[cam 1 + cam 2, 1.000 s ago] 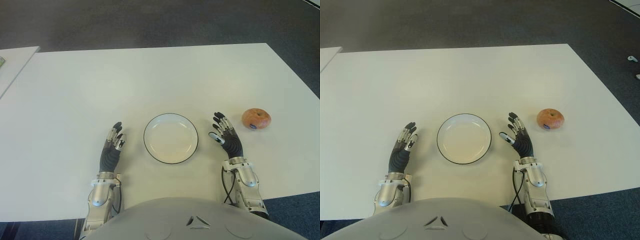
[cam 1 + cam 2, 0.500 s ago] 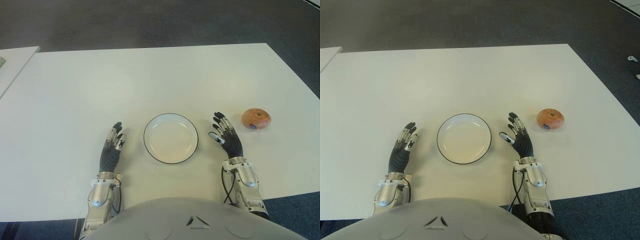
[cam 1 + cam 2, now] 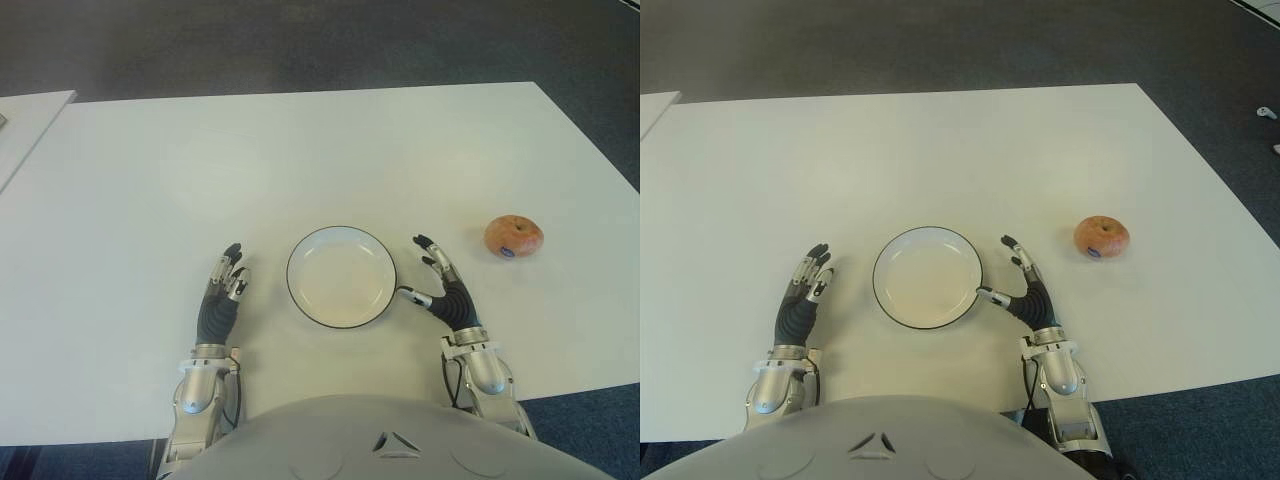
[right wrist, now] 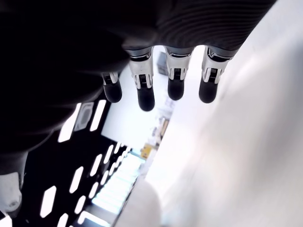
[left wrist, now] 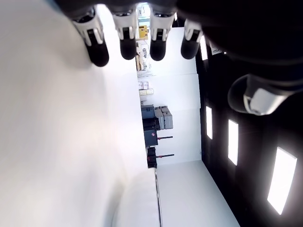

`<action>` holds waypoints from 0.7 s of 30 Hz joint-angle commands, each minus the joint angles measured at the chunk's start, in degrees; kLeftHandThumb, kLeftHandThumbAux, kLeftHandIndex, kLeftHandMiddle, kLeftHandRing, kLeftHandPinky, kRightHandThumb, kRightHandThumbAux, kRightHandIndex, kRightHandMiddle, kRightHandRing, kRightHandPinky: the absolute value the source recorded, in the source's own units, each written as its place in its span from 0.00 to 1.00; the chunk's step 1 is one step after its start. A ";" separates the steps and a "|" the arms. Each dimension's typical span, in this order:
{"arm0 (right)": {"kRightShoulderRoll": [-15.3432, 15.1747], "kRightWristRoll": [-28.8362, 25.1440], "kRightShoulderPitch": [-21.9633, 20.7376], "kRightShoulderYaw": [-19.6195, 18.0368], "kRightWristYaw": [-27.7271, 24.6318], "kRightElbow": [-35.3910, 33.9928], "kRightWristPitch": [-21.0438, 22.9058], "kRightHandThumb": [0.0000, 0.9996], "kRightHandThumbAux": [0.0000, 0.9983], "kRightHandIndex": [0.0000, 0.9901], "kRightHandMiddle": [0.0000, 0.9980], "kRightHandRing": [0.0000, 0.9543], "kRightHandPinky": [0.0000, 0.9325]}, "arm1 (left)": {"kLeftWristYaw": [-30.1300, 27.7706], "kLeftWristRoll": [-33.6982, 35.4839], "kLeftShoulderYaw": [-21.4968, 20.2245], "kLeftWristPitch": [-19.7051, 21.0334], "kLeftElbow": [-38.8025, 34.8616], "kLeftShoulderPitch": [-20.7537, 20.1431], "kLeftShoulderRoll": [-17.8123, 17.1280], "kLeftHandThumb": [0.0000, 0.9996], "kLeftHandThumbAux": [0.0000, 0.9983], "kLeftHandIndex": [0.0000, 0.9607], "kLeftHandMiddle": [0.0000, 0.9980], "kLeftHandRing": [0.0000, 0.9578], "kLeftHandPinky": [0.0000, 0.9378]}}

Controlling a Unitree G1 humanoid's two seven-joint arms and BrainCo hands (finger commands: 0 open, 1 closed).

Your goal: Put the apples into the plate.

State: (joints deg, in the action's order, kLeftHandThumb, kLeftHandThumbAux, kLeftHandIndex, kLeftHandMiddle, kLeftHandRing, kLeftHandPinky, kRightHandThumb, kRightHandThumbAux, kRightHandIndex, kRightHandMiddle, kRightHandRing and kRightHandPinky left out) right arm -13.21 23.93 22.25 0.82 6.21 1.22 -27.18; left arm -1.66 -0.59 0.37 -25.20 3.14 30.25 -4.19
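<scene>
Just right of the plate (image 3: 341, 276): right hand (image 3: 445, 293), fingers extended and spread, thumb (image 3: 412, 296) reaching toward the dark rim, grasping nothing. Farther right on the white table (image 3: 300, 150), well apart from that hand: 1 apple (image 3: 514, 236), reddish-orange, round, with a small blue sticker on its near side. Inside the plate: nothing, only a pale bare surface. Left of the plate: left hand (image 3: 221, 298), fingers straight and relaxed, likewise holding nothing.
</scene>
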 commanded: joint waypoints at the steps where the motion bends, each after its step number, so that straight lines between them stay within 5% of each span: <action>1: -12.39 29.50 -4.22 -0.18 15.94 -5.36 -2.72 0.20 0.46 0.00 0.02 0.00 0.00 | -1.77 0.22 -0.28 5.44 7.26 1.16 -1.13 0.04 0.37 0.00 0.00 0.00 0.00; 8: -16.23 37.28 -7.05 -0.19 18.12 -7.87 4.63 0.24 0.37 0.00 0.00 0.00 0.00 | -2.28 0.60 -0.17 4.19 8.55 0.27 -1.15 0.04 0.37 0.00 0.00 0.00 0.00; 21: -20.27 40.18 -11.96 1.36 15.76 -5.50 11.83 0.24 0.27 0.00 0.00 0.00 0.00 | -3.43 1.28 -0.48 2.15 10.88 -0.56 -1.81 0.05 0.37 0.00 0.00 0.00 0.00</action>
State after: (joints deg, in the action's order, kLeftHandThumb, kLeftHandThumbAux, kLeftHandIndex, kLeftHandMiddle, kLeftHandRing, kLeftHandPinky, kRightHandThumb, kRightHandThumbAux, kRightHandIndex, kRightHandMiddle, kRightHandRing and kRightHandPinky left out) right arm -32.41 63.22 11.17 1.19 23.08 -5.69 -16.73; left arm -3.95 0.52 0.00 -27.28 7.85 27.76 -5.73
